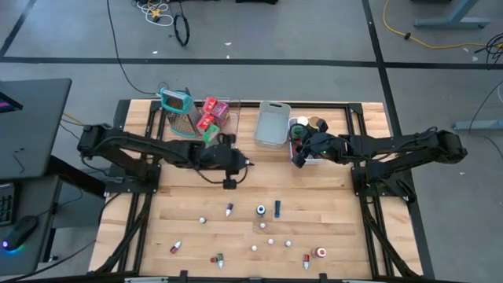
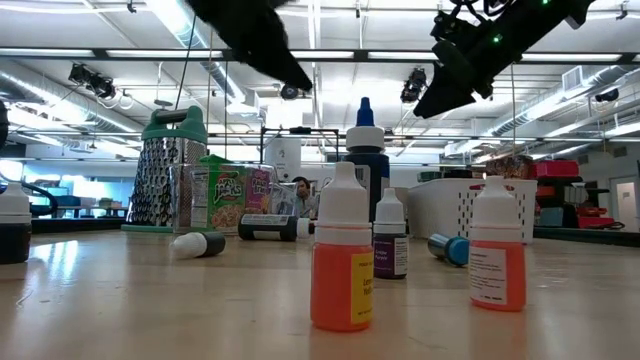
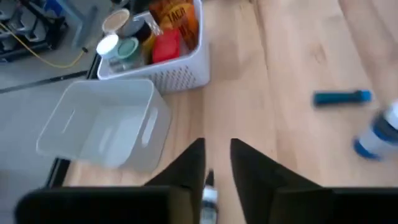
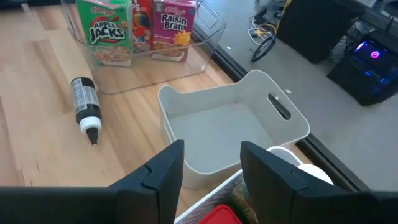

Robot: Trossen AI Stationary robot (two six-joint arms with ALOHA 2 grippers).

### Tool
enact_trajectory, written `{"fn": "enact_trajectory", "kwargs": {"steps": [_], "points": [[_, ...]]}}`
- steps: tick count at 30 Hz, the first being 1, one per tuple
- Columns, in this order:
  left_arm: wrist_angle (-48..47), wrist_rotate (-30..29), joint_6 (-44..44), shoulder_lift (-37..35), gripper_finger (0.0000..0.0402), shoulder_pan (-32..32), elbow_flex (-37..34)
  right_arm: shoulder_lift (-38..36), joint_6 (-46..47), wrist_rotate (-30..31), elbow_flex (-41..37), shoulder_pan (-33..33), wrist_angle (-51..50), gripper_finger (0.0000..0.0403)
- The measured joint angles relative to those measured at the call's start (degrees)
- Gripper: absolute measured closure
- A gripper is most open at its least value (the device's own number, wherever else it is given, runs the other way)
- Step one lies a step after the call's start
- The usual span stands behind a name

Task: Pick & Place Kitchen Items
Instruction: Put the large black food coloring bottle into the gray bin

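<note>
My left gripper [image 1: 245, 163] hangs over the table's middle, near the grey bin [image 1: 273, 126], its fingers a little apart. A small pale bottle with a dark tip [image 3: 210, 190] shows in the gap between them. My right gripper [image 4: 211, 168] stands open with nothing between its fingers, over the far right where the white basket [image 1: 312, 161] meets the grey bin [image 4: 230, 124]. The basket holds jars and packets [image 3: 165, 37]. Several little bottles [image 1: 260, 210] lie or stand loose on the near half of the table. A dark bottle [image 4: 84, 109] lies on its side before the clear bin [image 4: 155, 68]. My left gripper has the small bottle [image 3: 210, 190] on the table below its fingers, seen from behind along the fingers. The fingers do not touch it.
The clear bin [image 1: 220, 118] at the far left holds cereal boxes [image 4: 102, 31], with the teal-framed grater [image 1: 177, 106] beside it. The grey bin [image 3: 99, 124] has nothing in it. A blue bottle [image 3: 342, 96] lies on bare wood toward the near side.
</note>
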Motion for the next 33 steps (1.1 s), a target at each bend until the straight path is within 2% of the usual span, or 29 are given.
{"fn": "enact_trajectory", "kwargs": {"steps": [4, 6, 8, 11, 13, 19, 23, 28, 33], "points": [[-0.83, 2.79, 0.05, 3.78, 0.0259, 2.70, -0.34, 0.12, -0.27, -0.03, 0.02, 0.00, 0.45, 0.0234], [-4.32, 3.75, 0.07, 5.49, 0.0235, 4.14, 0.12, 0.17, -0.38, -0.01, 0.02, 0.00, 0.85, 0.0234], [-3.65, 5.56, 0.07, 8.72, 0.0217, 5.45, 2.00, 0.39, -0.39, 0.00, 0.10, -0.05, 1.12, 0.0234], [-7.61, 8.78, 0.87, 12.62, 0.0200, 7.19, 3.78, 0.81, -0.37, 0.09, 0.11, -0.20, 2.10, 0.0234], [-8.21, 10.74, 1.73, 15.05, 0.0195, 8.24, 5.19, 0.92, -0.85, -0.02, 0.02, -0.28, 2.03, 0.0234], [-13.80, 11.51, 2.64, 21.99, 0.0194, 9.76, 7.93, 2.09, -1.98, 0.04, 0.10, -0.33, 2.86, 0.0234], [-12.94, 9.20, 4.16, 24.95, 0.0194, 10.29, 8.31, 2.70, -2.97, -0.06, 0.07, -0.33, 2.92, 0.0234], [-14.41, 6.64, 4.75, 26.49, 0.0193, 10.50, 8.11, 2.97, -3.12, -0.06, 0.02, -0.33, 3.04, 0.0234], [-14.67, 8.19, 3.83, 26.35, 0.0193, 10.92, 8.11, 2.95, -3.12, 0.01, 0.02, -0.33, 3.19, 0.0234]]}}
